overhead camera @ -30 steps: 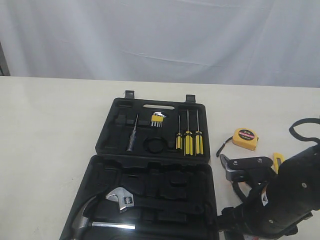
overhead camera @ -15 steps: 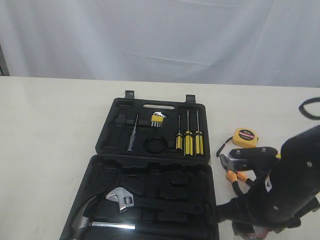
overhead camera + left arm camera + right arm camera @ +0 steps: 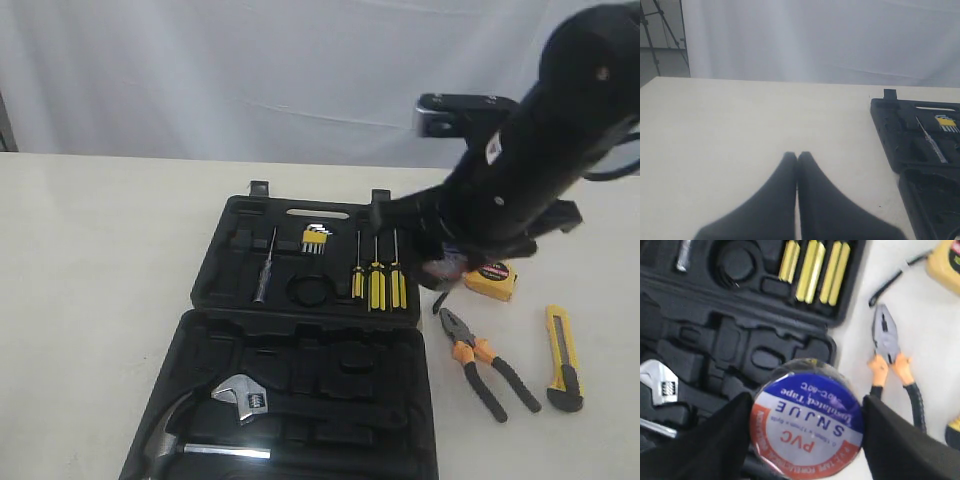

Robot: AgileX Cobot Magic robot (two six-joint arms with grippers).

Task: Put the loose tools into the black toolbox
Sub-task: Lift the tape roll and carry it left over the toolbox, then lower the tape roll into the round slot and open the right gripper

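While the hammer point(image 3: 172, 432) and wrench point(image 3: 240, 397) lie in the near half of the open toolbox point(image 3: 205, 345), the pliers point(image 3: 487, 362) and knife point(image 3: 562, 357) lie on the table point(image 3: 100, 260) just right of it, apart from each other and from both grippers. Farther back and raised, the right gripper point(image 3: 806, 399) is clamped on the tape roll point(image 3: 807, 427): one finger presses on each side of the roll, whose blue, white and red label faces the wrist camera. Held clear of the table, the roll hangs over the toolbox's right side, with the pliers lower and off to one side. Just beyond, the tape measure point(image 3: 490, 279) sits on the table beside the far half, where the screwdrivers point(image 3: 377, 282) lie in their slots. Off to the toolbox's left, the left gripper point(image 3: 796, 156) hovers over the table, its fingers pressed together.
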